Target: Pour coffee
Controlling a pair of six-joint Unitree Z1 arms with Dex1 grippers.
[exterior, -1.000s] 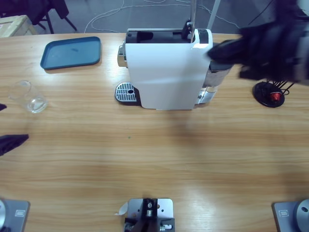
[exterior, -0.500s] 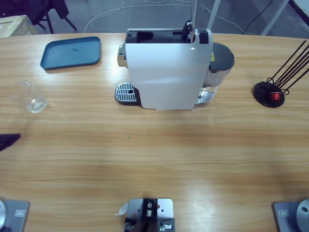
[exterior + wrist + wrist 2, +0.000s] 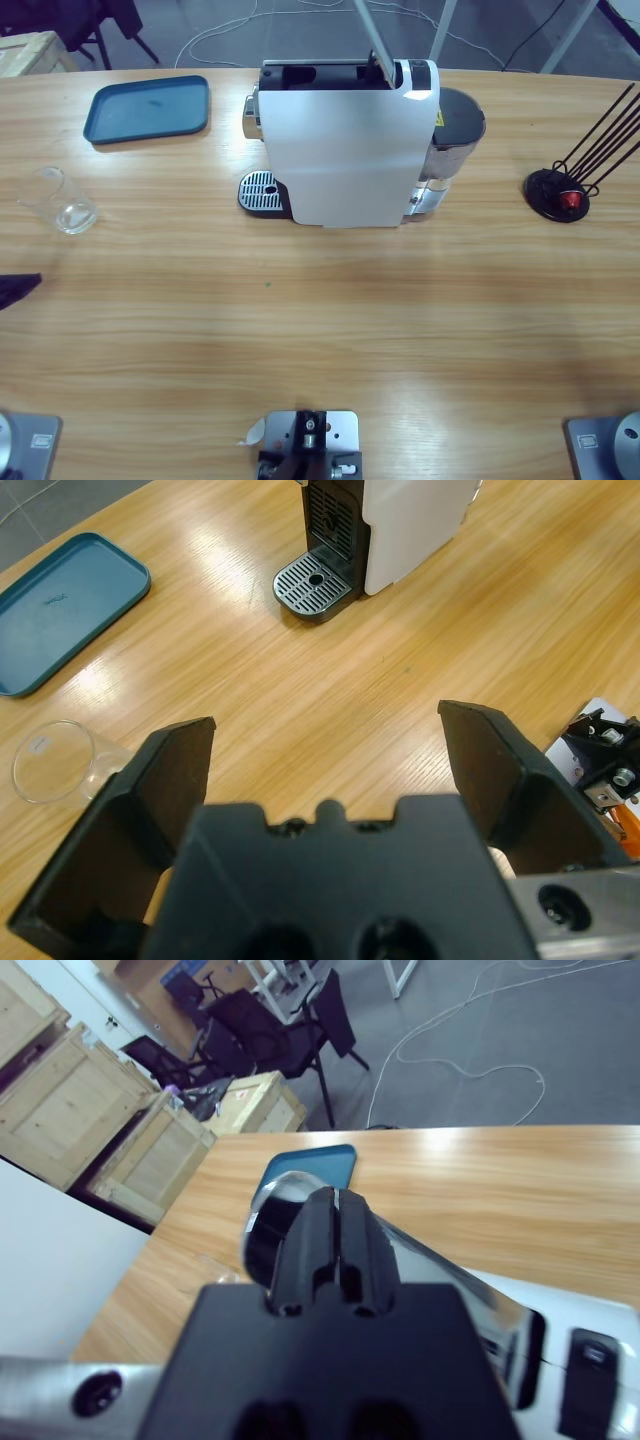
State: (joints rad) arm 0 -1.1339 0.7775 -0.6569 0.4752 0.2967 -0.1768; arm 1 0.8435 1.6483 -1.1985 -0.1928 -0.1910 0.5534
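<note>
The white coffee machine (image 3: 345,140) stands at the table's middle back, its drip grate (image 3: 262,190) bare. Its silver lever (image 3: 370,35) is raised and leans left. An empty clear glass (image 3: 62,200) stands far to the left of the machine. My left gripper (image 3: 330,770) is open and holds nothing, with the glass (image 3: 50,765) low to its left and the machine (image 3: 400,530) far ahead. Only a dark jaw tip (image 3: 15,290) shows at the left edge of the high view. My right gripper (image 3: 335,1225) is shut just over the lever (image 3: 440,1270); contact cannot be told.
A blue tray (image 3: 148,108) lies at the back left. A black capsule stand (image 3: 560,195) with one red capsule sits at the right. The machine's water tank (image 3: 455,130) juts out on its right side. Wooden crates (image 3: 60,1100) and chairs stand beyond the table.
The dark blurred arm at the machine's right a second ago is gone from the high view. The raised lever has tipped leftward. The left jaw tip has drawn back toward the left edge.
</note>
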